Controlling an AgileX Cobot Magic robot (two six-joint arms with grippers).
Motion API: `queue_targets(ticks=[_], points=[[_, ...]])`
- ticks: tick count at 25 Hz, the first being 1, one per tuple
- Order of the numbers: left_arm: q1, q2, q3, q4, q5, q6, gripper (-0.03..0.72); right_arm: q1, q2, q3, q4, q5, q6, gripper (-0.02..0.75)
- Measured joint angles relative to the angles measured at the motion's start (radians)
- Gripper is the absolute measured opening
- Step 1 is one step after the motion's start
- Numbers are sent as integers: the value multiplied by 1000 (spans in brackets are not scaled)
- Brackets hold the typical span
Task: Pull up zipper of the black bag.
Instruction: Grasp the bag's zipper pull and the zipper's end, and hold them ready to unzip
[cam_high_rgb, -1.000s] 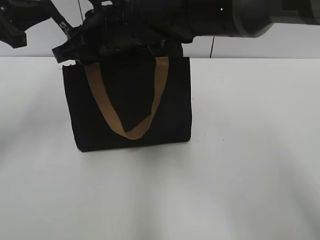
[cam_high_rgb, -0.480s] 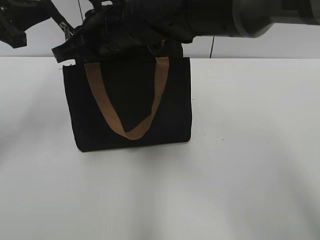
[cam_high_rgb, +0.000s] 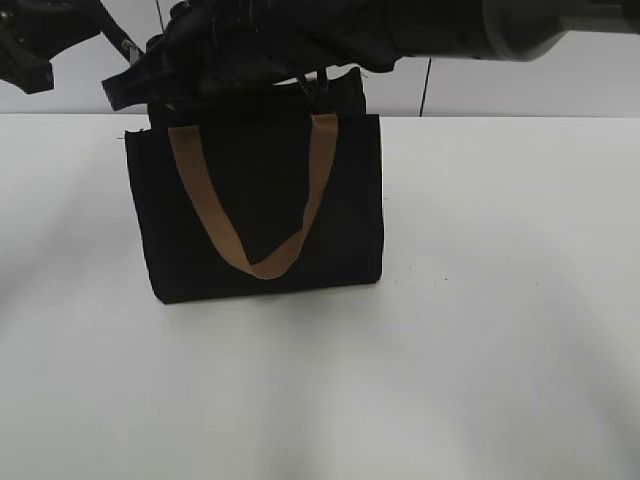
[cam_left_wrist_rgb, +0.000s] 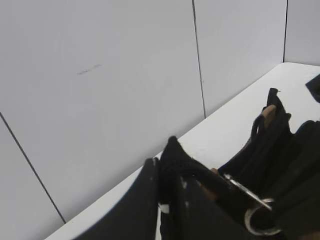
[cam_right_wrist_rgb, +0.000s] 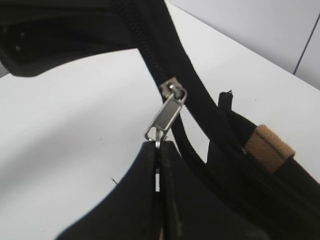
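Right wrist view: my right gripper (cam_right_wrist_rgb: 158, 146) clenched on silver pull tab (cam_right_wrist_rgb: 165, 120), slider at 12 o'clock on zipper (cam_right_wrist_rgb: 150, 45). Left gripper (cam_left_wrist_rgb: 167, 172) pinches bag (cam_high_rgb: 260, 210) top edge. Fabric soft, slack; tab small, slippery; keep grip at tab end.

my black fingers (cam_right_wrist_rgb: 150, 200) pinch a silver pull tab (cam_right_wrist_rgb: 164, 119) on the black bag (cam_high_rgb: 260, 210); its strap (cam_high_rgb: 250, 215) is tan, the table (cam_high_rgb: 480, 330) white.

Matte black right gripper (cam_right_wrist_rgb: 159, 150) with 2 smooth fingers; grey cylindrical arm (cam_high_rgb: 530, 20) link.
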Motion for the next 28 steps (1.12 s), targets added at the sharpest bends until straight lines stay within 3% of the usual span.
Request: queue_targets(ticks=[19, 28], points=[[-2, -60, 1, -2, 39, 0, 25, -122, -60, -7, 0, 194, 115, -15], [-3, -61, 1, -6, 38, 0, 25, -155, -60, -7, -169, 293, 316, -15]])
